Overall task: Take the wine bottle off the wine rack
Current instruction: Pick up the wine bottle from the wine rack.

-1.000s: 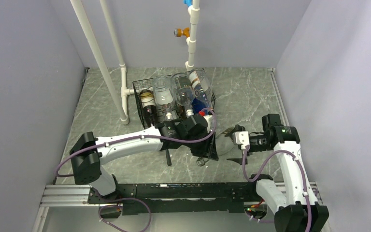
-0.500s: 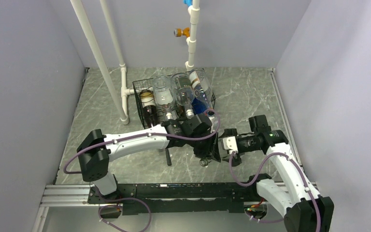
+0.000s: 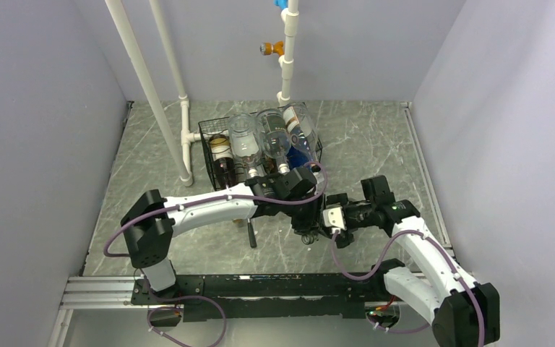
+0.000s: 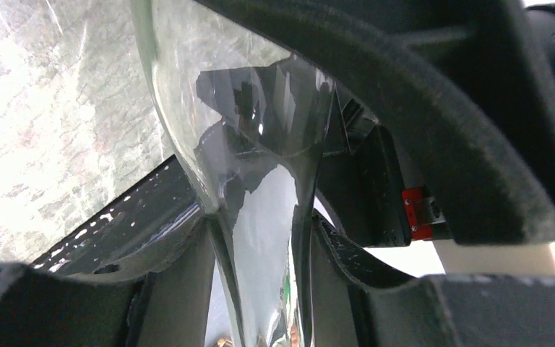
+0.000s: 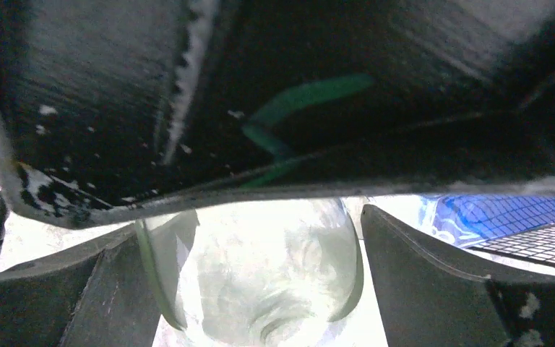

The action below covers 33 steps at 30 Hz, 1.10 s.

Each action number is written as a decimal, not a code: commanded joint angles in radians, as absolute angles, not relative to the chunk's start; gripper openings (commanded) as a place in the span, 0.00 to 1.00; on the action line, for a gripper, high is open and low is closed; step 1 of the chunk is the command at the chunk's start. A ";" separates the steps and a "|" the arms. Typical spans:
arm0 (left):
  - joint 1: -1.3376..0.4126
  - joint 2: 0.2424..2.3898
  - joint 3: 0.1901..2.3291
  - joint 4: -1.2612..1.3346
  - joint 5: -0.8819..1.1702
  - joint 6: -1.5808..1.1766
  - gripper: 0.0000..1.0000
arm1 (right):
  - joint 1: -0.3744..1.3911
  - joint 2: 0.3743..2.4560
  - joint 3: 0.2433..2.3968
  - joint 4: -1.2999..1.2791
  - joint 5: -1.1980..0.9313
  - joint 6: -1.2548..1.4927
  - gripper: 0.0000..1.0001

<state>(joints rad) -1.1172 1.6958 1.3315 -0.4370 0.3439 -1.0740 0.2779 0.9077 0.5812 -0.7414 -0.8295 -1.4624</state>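
My left tool (image 4: 260, 278) is clamped on the neck of the clear bottle (image 4: 246, 130), just in front of the rack (image 3: 209, 134). My right tool (image 5: 253, 303) straddles its body, jaws wide; I cannot tell whether they grip. The bottle looks free of the rack, so next my right tool takes the body and my left lets go of the neck. I can read no writing.

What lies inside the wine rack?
In the wine rack, clear bottles fill the top tier and a dark labelled bottle sits lower left. The left arm hides the lower front.
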 commanded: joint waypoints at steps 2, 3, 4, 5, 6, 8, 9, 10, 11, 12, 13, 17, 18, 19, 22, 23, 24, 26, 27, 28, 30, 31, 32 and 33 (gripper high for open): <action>-1.108 1.648 1.371 -0.144 0.432 -1.117 0.09 | 0.304 0.919 0.574 -0.673 -0.821 -1.445 0.90; -1.107 1.646 1.364 -0.136 0.435 -1.121 0.10 | 0.304 0.918 0.576 -0.673 -0.823 -1.442 0.88; -1.105 1.642 1.356 -0.129 0.437 -1.126 0.11 | 0.304 0.917 0.578 -0.674 -0.824 -1.438 0.85; -1.104 1.636 1.346 -0.122 0.439 -1.130 0.12 | 0.304 0.918 0.579 -0.673 -0.824 -1.433 0.81; -1.101 1.628 1.335 -0.114 0.441 -1.135 0.14 | 0.304 0.918 0.580 -0.674 -0.822 -1.430 0.78; -1.094 1.614 1.311 -0.096 0.446 -1.144 0.19 | 0.304 0.920 0.584 -0.681 -0.828 -1.432 0.72; -1.092 1.607 1.298 -0.087 0.450 -1.148 0.23 | 0.303 0.921 0.587 -0.688 -0.836 -1.434 0.69; -1.089 1.598 1.286 -0.076 0.453 -1.153 0.26 | 0.302 0.922 0.591 -0.698 -0.841 -1.436 0.66; -1.086 1.591 1.272 -0.065 0.456 -1.157 0.31 | 0.303 0.922 0.594 -0.704 -0.849 -1.436 0.64; -1.084 1.583 1.259 -0.056 0.458 -1.161 0.34 | 0.301 0.922 0.598 -0.709 -0.856 -1.435 0.63; -1.082 1.574 1.247 -0.047 0.460 -1.164 0.40 | 0.300 0.923 0.603 -0.713 -0.864 -1.432 0.62; -1.072 1.543 1.196 -0.009 0.470 -1.166 0.59 | 0.293 0.927 0.615 -0.729 -0.896 -1.420 0.57; -1.070 1.539 1.186 0.014 0.477 -1.168 0.63 | 0.293 0.927 0.618 -0.731 -0.899 -1.418 0.56; -1.068 1.535 1.174 0.030 0.483 -1.167 0.66 | 0.293 0.928 0.618 -0.732 -0.902 -1.416 0.56; -1.065 1.532 1.170 0.037 0.500 -1.156 0.71 | 0.292 0.931 0.617 -0.728 -0.902 -1.410 0.55; -1.065 1.534 1.171 0.037 0.507 -1.152 0.72 | 0.293 0.933 0.618 -0.727 -0.902 -1.408 0.55; -1.063 1.534 1.171 0.040 0.514 -1.150 0.73 | 0.291 0.933 0.618 -0.726 -0.904 -1.405 0.54; -1.062 1.533 1.165 0.047 0.530 -1.143 0.74 | 0.290 0.934 0.622 -0.728 -0.911 -1.400 0.54; -1.060 1.531 1.158 0.054 0.538 -1.138 0.75 | 0.288 0.934 0.622 -0.730 -0.916 -1.397 0.54; -1.060 1.525 1.148 0.063 0.544 -1.133 0.75 | 0.286 0.935 0.627 -0.732 -0.923 -1.393 0.55; -1.058 1.507 1.127 0.067 0.546 -1.110 0.78 | 0.282 0.938 0.635 -0.742 -0.941 -1.385 0.54; -1.059 1.495 1.116 0.072 0.540 -1.097 0.80 | 0.282 0.941 0.640 -0.746 -0.951 -1.381 0.54; -1.058 1.481 1.101 0.081 0.533 -1.086 0.82 | 0.281 0.944 0.643 -0.749 -0.960 -1.376 0.54; -1.057 1.465 1.087 0.089 0.523 -1.075 0.85 | 0.280 0.946 0.647 -0.751 -0.968 -1.373 0.54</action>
<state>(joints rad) -1.0500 1.5753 1.1011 -0.0959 0.4816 -1.1225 0.2821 0.9352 0.5938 -0.7296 -0.9009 -1.4044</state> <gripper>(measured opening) 0.809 0.849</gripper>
